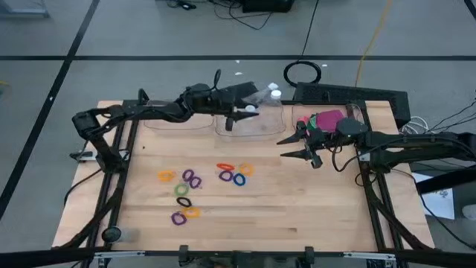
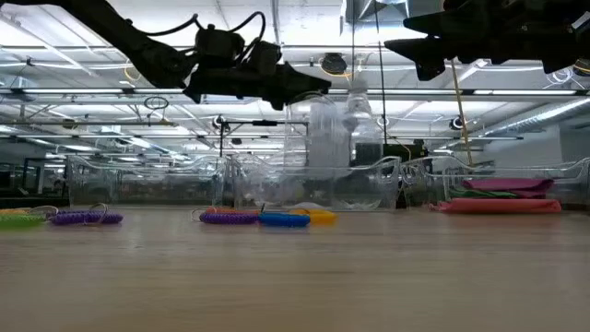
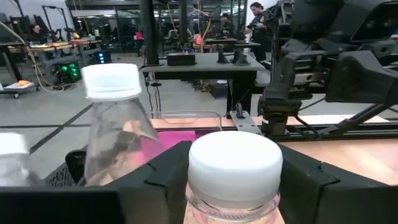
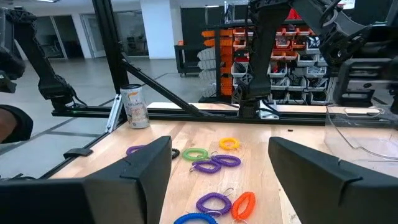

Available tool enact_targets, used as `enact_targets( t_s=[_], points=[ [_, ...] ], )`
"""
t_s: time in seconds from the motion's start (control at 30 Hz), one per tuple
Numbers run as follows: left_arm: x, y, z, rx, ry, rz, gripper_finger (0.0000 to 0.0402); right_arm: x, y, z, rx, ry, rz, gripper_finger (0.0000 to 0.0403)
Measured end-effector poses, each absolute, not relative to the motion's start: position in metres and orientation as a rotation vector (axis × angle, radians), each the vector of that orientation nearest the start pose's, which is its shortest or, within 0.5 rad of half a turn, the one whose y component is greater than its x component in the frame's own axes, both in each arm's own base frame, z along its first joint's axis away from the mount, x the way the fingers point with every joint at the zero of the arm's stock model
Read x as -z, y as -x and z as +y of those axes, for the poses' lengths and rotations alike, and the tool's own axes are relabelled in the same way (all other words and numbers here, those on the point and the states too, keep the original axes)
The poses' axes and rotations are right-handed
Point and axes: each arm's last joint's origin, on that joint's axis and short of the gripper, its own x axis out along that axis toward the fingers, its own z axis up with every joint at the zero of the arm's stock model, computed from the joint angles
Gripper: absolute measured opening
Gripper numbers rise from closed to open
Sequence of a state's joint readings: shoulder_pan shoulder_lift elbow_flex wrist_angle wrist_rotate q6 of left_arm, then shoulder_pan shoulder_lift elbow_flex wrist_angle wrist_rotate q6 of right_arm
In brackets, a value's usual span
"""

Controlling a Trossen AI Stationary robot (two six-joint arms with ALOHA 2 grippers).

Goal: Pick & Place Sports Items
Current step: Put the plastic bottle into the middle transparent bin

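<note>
My left gripper [image 1: 239,115] reaches level over the clear middle bin [image 1: 256,128] at the table's far side, shut on a clear bottle with a white cap [image 3: 235,163]. A second clear bottle [image 3: 115,118] stands just beyond it. Several coloured elastic rings [image 1: 186,192] [image 1: 233,174] lie flat on the wooden table. A pink flat piece [image 1: 330,117] and a green one [image 1: 313,125] lie in the clear right bin [image 1: 355,113]. My right gripper [image 1: 291,147] hovers open above the table beside that bin, pointing left, with nothing between its fingers. My left gripper has the bottle's white cap [image 3: 199,171] between its two fingers, one on each side, coming in level. The bottle hangs or stands upright below the fingers. The fingers hide its body, so I cannot tell whether its base rests in the bin.
A clear left bin [image 1: 178,123] stands beside the middle one. A black flat unit [image 1: 349,94] and a cable loop [image 1: 303,72] lie past the far edge. A can [image 4: 135,107] stands at the table's near left corner. Bare wood lies in front of the rings.
</note>
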State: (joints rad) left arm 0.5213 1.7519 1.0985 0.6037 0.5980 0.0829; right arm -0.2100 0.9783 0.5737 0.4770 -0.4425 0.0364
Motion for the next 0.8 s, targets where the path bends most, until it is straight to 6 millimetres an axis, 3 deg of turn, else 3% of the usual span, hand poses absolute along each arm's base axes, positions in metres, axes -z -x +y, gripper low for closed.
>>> enact_targets(
  t_s=[0.53,0.8],
  points=[
    [-0.259,-0.346,0.181,0.074,0.005,0.028,0.0256,-0.288,-0.213,-0.033,-0.234,-0.013,-0.065,0.0196],
    [-0.282,-0.333,0.181,0.055,-0.002,-0.012,0.0278,-0.288,-0.213,-0.033,-0.233,-0.013,-0.065,0.0196]
  ],
)
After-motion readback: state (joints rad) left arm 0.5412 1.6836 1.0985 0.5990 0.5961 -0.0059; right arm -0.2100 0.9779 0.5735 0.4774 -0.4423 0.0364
